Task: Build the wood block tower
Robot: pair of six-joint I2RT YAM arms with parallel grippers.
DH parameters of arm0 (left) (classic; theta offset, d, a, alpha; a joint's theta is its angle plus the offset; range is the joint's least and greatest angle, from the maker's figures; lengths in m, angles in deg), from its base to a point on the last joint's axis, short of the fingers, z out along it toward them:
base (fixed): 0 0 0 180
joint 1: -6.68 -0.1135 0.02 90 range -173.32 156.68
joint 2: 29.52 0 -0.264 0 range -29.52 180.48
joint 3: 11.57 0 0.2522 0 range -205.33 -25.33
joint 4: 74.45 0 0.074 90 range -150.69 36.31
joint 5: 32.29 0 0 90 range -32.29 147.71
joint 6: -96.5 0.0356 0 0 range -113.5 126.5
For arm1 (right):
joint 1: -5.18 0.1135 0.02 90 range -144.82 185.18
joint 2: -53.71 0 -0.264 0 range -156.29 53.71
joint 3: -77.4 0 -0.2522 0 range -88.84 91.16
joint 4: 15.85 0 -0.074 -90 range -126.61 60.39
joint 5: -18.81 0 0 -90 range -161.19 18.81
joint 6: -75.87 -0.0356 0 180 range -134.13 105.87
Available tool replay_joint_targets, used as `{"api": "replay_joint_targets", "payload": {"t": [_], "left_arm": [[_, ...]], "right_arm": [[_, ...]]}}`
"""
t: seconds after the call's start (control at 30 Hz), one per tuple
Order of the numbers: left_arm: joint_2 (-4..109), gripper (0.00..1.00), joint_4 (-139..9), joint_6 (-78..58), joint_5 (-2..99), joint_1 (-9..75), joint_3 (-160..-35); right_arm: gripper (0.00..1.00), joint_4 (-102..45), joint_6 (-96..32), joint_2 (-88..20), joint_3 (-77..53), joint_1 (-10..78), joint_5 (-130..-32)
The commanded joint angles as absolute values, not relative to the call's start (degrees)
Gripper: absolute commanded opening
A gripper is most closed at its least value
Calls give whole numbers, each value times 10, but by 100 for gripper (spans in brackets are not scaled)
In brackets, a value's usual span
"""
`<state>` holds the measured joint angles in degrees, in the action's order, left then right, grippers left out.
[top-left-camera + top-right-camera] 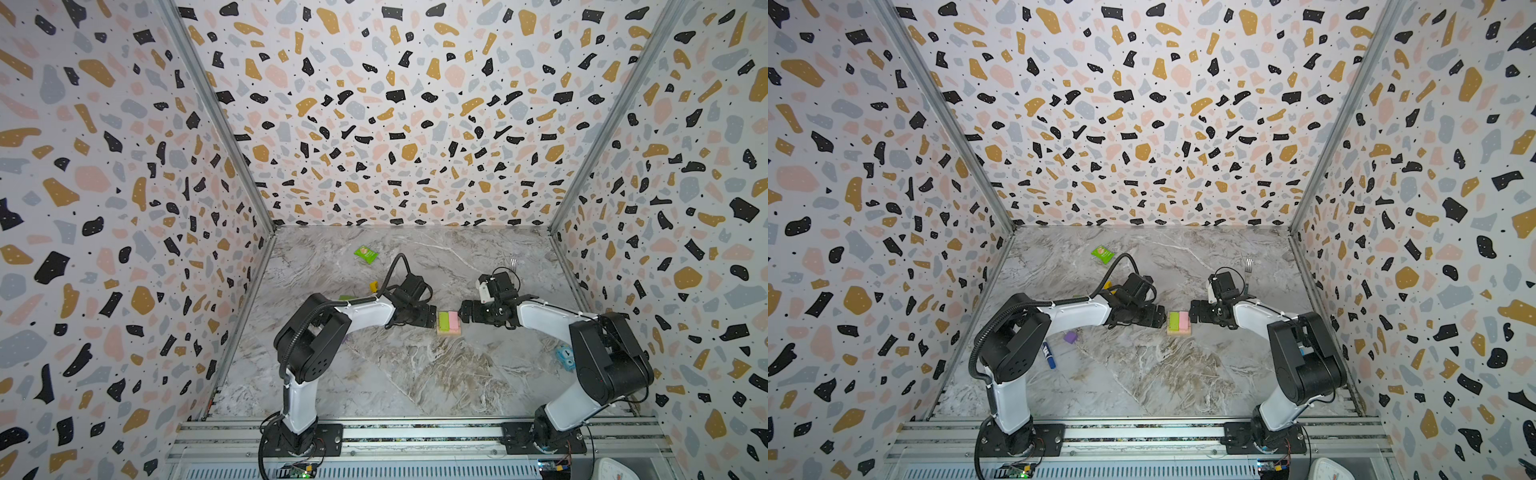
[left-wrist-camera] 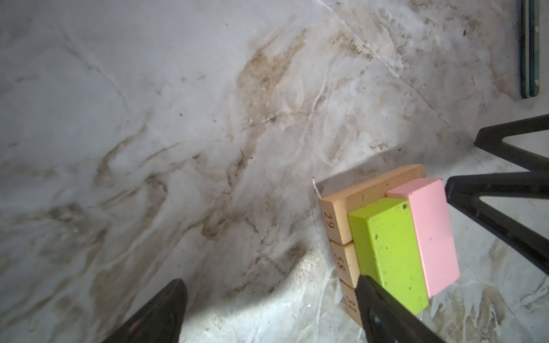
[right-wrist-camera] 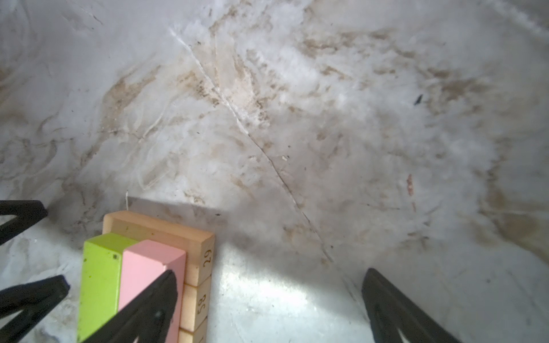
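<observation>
Bare tabletop (image 1: 415, 374) in front of tower (image 1: 449, 323)

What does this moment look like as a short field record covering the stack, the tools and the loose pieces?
Stack base: three tan bars side by side on the table
Second layer: lime block and pink block side by side, lying across the bars
Left tool: open, at the lime side, holding nothing
Right tool: open, at the pink side, holding nothing
Loose pieces: purple cube, apart from the stack
Other things: marker pen, green packet
Progress: two layers laid
</observation>
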<state>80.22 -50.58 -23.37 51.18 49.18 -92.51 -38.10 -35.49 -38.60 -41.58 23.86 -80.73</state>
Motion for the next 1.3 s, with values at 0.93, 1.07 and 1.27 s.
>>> {"api": "replay_joint_targets", "payload": {"t": [0.93,1.07,1.27], "left_arm": [[801,91,-489,-256,500,513,-891],[802,91,-488,-255,498,513,-892],[804,91,-487,-255,497,517,-894]], "right_arm": [[98,-404,-358,-387,-421,245,-803],[98,-404,-360,-388,-421,245,-803],[98,-403,-361,-389,-421,246,-803]]}}
